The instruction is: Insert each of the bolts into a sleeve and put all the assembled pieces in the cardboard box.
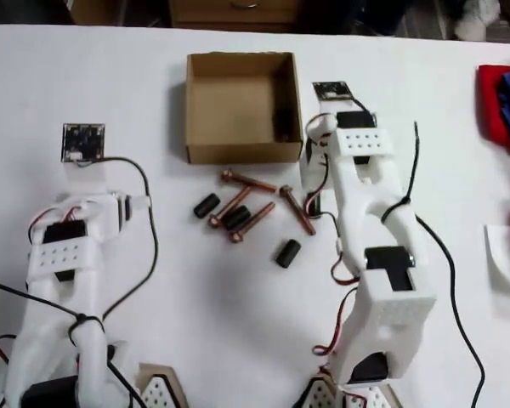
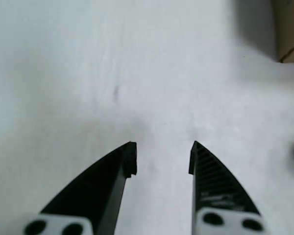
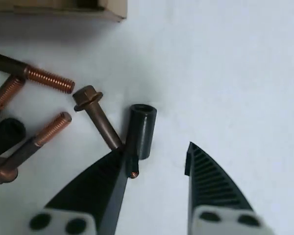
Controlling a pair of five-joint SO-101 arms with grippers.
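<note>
Several copper bolts [image 1: 248, 180] and black sleeves [image 1: 206, 205] lie loose on the white table just in front of the cardboard box [image 1: 238, 151]. A dark piece [image 1: 282, 124] sits inside the box at its right wall. My right gripper [image 3: 159, 159] is open and hangs low over the right end of the pile. One bolt [image 3: 99, 122] and one sleeve [image 3: 140, 129] lie side by side against one of its fingers [image 3: 108, 181]. My left gripper [image 2: 161, 156] is open over bare table, with a corner of the box [image 2: 290, 29] farther off. The left arm [image 1: 64, 255] stands left of the pile.
The right arm [image 1: 370, 195] stretches along the box's right side. A red cloth [image 1: 501, 102] and a white object [image 1: 506, 259] lie at the table's right edge. Cables trail from both arms. More bolts [image 3: 44, 79] and a sleeve [image 3: 5, 137] lie beyond the right gripper.
</note>
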